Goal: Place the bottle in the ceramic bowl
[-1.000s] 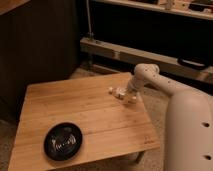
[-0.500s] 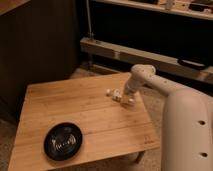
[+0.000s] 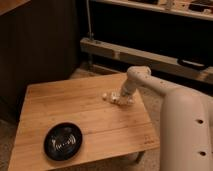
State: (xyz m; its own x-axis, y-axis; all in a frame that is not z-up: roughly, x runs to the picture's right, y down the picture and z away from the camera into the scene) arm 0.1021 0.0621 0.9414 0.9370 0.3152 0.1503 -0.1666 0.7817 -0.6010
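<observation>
Now, pincer (image 3: 121, 98): low at the bottle (image 3: 109, 95) after arm edges left; open or closed, cannot tell.
Bottle: still lying on worktop (image 3: 75, 109), well apart from ceramic bowl (image 3: 63, 141).

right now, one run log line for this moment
gripper: at bottle, right side of table | ceramic bowl: near left, empty | bottle: not yet in bowl
</observation>
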